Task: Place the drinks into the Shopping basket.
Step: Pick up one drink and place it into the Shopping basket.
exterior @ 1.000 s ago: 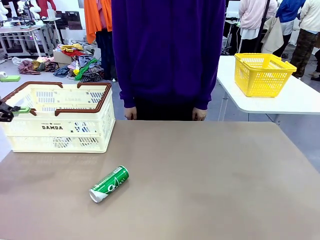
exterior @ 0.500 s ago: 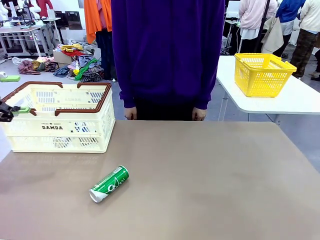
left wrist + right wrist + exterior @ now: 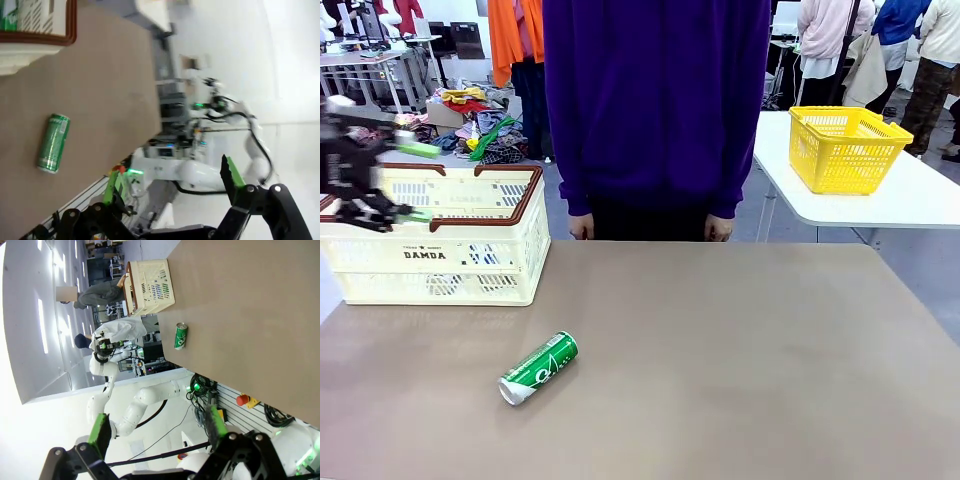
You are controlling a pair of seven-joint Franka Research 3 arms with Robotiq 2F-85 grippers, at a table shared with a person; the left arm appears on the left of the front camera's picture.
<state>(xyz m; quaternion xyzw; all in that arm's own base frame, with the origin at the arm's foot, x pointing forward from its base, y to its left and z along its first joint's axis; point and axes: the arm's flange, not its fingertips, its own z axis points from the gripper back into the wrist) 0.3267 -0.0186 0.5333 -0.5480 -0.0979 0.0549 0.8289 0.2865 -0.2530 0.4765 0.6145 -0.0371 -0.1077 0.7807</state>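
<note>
Across the brown table, the front view has the left gripper blurred above the near-left rim of the Shopping basket, jaws spread wide and holding nothing; half a second earlier only its tip sat at the picture's left edge, so it has come inward. A green can lies on its side on the tabletop in front of the basket, where it lay before, and the person in purple stands at the far edge, hands hanging (a yellow basket sits on the white table beyond). From the left wrist, the gripper's green-padded fingers gape empty over the room beyond the table, with the can on the brown surface and a brown-rimmed corner of the basket at top left. From the right wrist, the right gripper is likewise wide open and empty, well apart from the can and the basket, and the white left arm shows beyond the table edge.
</note>
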